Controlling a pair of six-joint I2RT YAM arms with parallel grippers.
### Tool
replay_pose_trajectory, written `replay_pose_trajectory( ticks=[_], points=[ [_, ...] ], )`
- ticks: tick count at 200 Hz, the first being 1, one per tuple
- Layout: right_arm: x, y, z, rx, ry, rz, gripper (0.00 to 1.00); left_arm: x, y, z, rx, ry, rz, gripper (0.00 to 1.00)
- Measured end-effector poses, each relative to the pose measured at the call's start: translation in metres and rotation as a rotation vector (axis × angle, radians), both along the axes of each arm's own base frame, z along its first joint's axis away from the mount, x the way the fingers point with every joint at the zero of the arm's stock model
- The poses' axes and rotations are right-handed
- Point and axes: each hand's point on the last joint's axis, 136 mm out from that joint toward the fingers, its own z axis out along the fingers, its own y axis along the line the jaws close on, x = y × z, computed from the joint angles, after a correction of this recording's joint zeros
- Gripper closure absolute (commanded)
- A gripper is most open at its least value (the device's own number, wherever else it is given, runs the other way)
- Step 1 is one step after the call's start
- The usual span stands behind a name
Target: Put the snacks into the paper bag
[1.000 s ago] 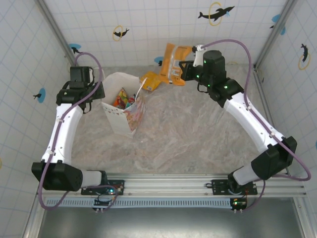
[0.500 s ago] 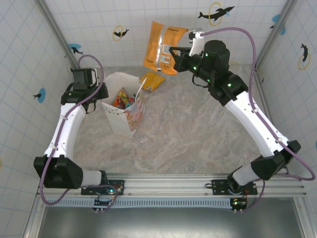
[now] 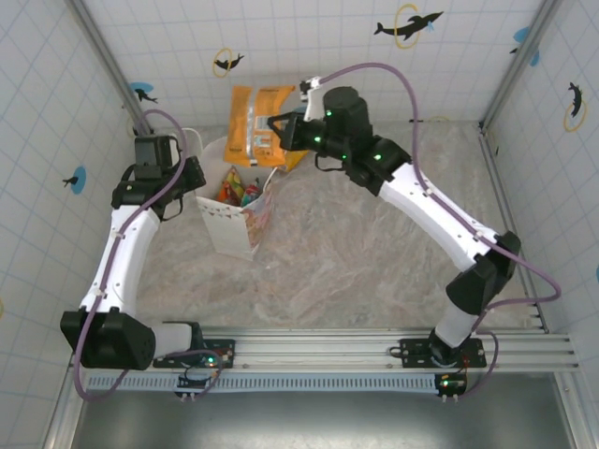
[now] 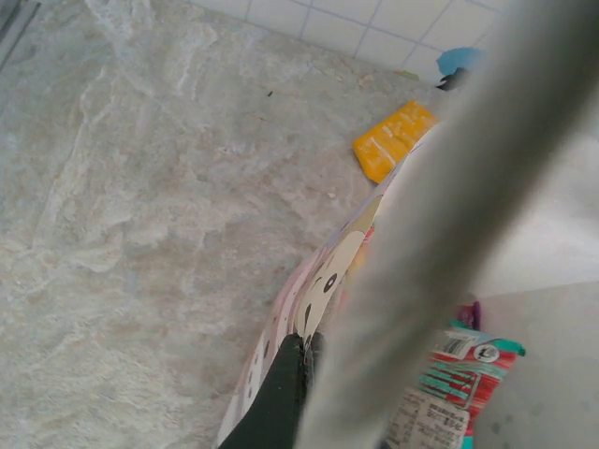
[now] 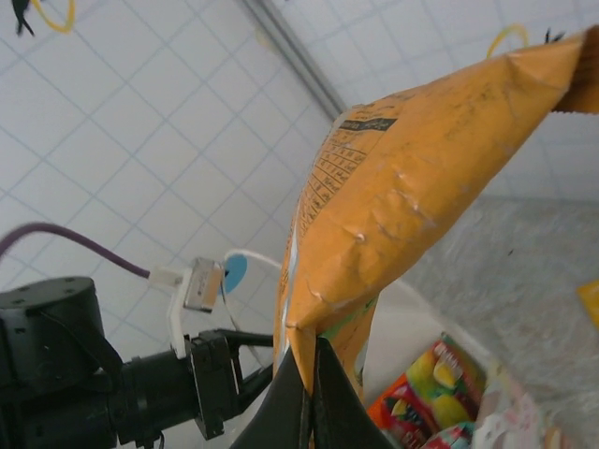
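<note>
Two orange-yellow packets are in view. One orange-yellow packet (image 3: pixel 253 117) is pinched by the middle of a side edge in the right end effector (image 3: pixel 279 126), whose fingers are narrowed flat onto the foil. Its long axis runs across those fingertips, and its printed face shows to the overhead camera. The second orange-yellow packet (image 4: pixel 393 140) lies flat on the desk (image 3: pixel 374 262), under the right end effector and just beyond the bag.

One paper bag (image 3: pixel 229 224) stands upright with its mouth open, below and just ahead of the right end effector. The left end effector (image 3: pixel 194 173) is clamped on the bag's rim at the side nearest it. Inside the bag lie several colourful packets (image 3: pixel 234 187), at least two; an exact count cannot be made.
</note>
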Motion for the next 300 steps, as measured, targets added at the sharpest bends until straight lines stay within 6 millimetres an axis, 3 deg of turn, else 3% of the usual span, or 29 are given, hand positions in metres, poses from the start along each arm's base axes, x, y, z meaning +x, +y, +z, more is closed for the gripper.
replay_pose_trajectory(
  ticks=[41, 87, 159, 228, 271, 300],
  points=[
    [-0.008, 0.028, -0.024, -0.056, 0.065, -0.008, 1.0, -0.009, -0.003, 0.0, -0.058, 0.013, 0.023, 1.0],
    [-0.011, 0.036, -0.043, -0.141, 0.095, -0.061, 1.0, -0.012, -0.006, -0.004, -0.077, 0.017, 0.016, 1.0],
    [-0.038, 0.047, -0.072, -0.224, 0.166, -0.025, 1.0, -0.011, -0.008, -0.004, -0.085, 0.012, 0.006, 1.0],
    [-0.026, 0.077, -0.127, -0.243, 0.27, 0.003, 1.0, -0.012, -0.011, -0.004, -0.097, 0.008, -0.009, 1.0],
    [-0.016, 0.099, -0.133, -0.195, 0.301, 0.036, 1.0, -0.013, -0.014, -0.006, -0.11, 0.012, -0.024, 1.0],
    [-0.007, 0.103, -0.131, -0.194, 0.299, 0.02, 0.7, -0.014, -0.015, -0.005, -0.113, 0.011, -0.027, 1.0]
  ],
)
